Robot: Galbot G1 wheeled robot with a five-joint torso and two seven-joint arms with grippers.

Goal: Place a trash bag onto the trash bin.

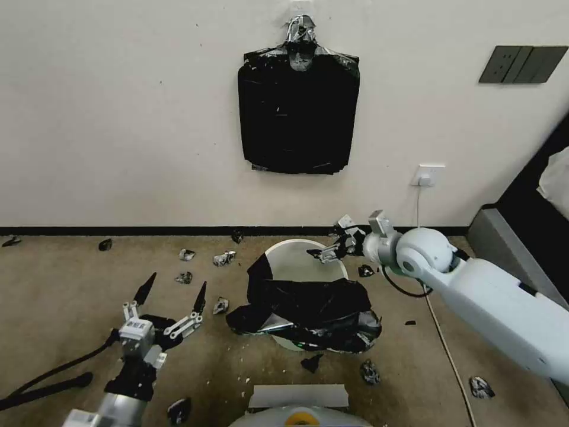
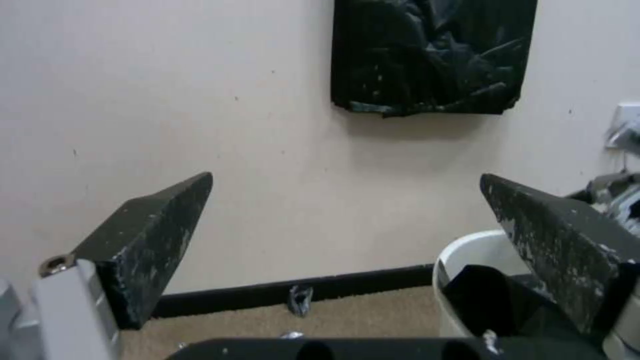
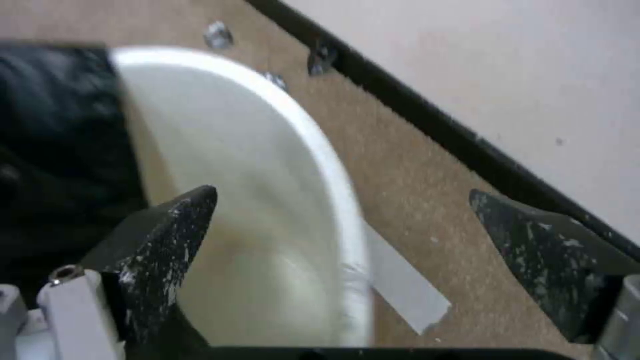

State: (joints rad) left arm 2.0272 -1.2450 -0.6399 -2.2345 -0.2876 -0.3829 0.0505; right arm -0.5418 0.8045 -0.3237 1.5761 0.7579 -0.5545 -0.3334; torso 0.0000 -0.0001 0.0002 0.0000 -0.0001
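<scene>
The round white trash bin (image 1: 294,259) stands on the carpet near the wall. The glossy black trash bag (image 1: 308,308) lies crumpled over the bin's near half and hangs down its front and left side; the far part of the rim is bare. My right gripper (image 1: 325,249) is open at the bin's far right rim. In the right wrist view its fingers (image 3: 173,225) straddle the white rim (image 3: 320,145), with the bag (image 3: 60,125) off to one side. My left gripper (image 1: 178,281) hangs open and empty over the carpet, left of the bin.
A flat stack of black bags (image 1: 299,112) hangs on the wall behind the bin. Small black scraps (image 1: 224,258) litter the carpet around it. A wall socket (image 1: 428,175) with a cable running down is at the right, and dark furniture (image 1: 521,225) beyond it.
</scene>
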